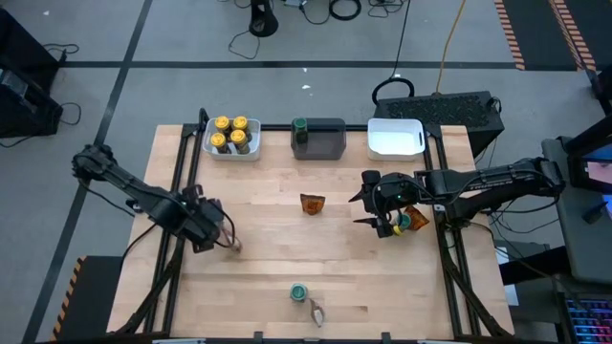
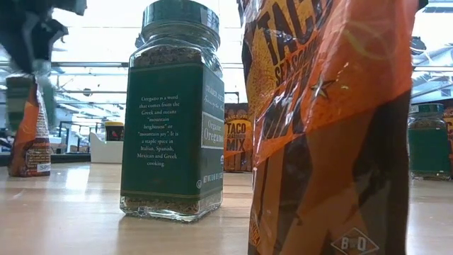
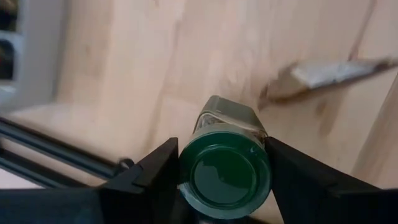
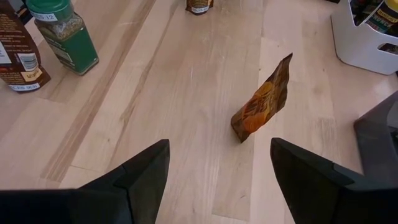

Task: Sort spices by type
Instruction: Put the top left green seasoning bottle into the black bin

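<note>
With my left gripper (image 3: 224,177) closed around a green-lidded jar (image 3: 225,167), both fingers (image 3: 155,171) press the sides just under its lid, above the wooden table (image 1: 268,210) near its left side. Close by on the boards lies a pale, blurred packet (image 3: 336,71). My right gripper (image 4: 217,168) hovers over the right side of the table with its fingers spread wide and nothing between them; an orange-brown packet (image 4: 261,102) stands upright ahead of it, mid-table. Just beside that gripper, at the table's right edge, sit another small jar and packet (image 1: 413,220). Toward the front edge stand a green-lidded jar (image 1: 298,290) and a packet (image 1: 316,311). Along the far edge, four yellow-lidded jars (image 1: 230,134) fill the left white bin (image 1: 212,151), one green-lidded jar (image 1: 300,126) sits in the dark grey bin (image 1: 325,139), and a white bin (image 1: 395,138) is at the right.
</note>
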